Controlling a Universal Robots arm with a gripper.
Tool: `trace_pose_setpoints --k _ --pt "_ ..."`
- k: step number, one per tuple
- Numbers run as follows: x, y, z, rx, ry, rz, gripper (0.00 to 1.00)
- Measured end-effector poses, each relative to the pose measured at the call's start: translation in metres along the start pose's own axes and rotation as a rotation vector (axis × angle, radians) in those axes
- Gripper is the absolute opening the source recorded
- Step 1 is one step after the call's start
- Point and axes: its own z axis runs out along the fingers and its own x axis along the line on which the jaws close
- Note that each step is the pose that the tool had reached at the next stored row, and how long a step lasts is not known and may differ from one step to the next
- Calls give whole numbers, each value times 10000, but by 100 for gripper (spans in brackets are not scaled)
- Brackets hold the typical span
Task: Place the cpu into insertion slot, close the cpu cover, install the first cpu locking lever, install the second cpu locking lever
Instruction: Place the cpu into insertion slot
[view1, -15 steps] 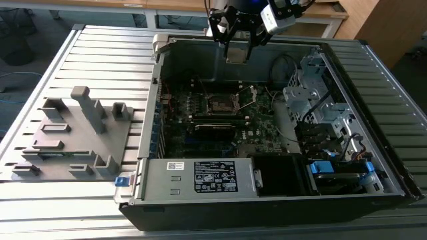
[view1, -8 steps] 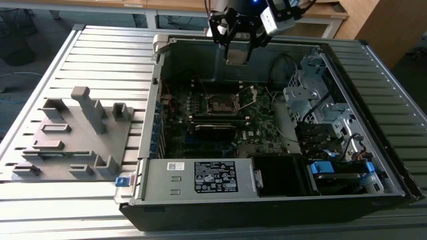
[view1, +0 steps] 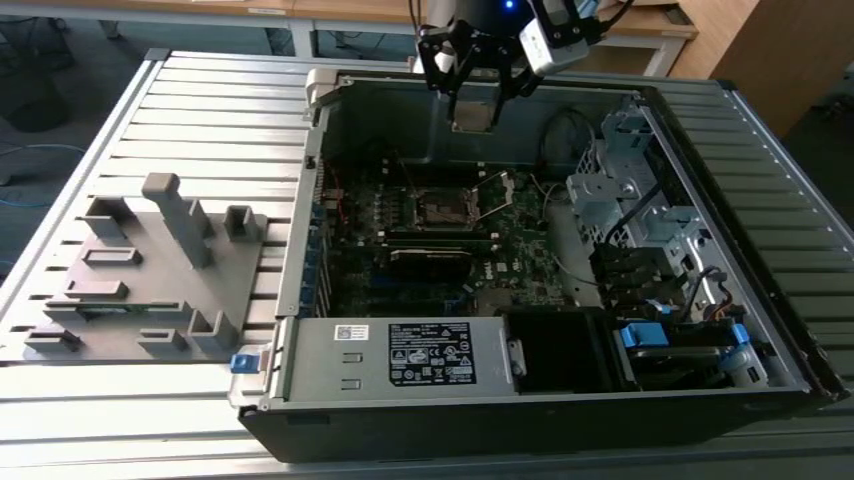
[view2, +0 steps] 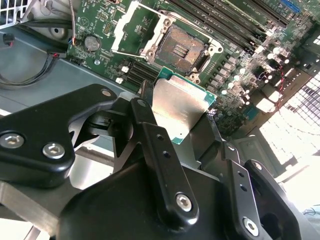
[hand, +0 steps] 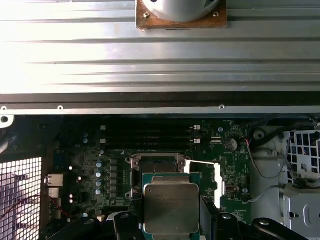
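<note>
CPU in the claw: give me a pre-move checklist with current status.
1. Grip: ok. The claw is shut on the cpu, holding it by opposite edges with the metal top facing the first wrist view.
2. Socket empty: ok. Its contact field is bare.
3. The cpu cover open: ok. It is swung up off the socket.
4. Cpu seated: not ok. It is in the air above the motherboard.
5. Alignment over the socket: cannot tell.
6. Locking levers released: ok.
</note>
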Motion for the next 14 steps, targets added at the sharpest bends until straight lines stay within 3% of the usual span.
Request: trace_pose_setpoints --k 14 --pt "0 -8 84 1 -3 0 54"
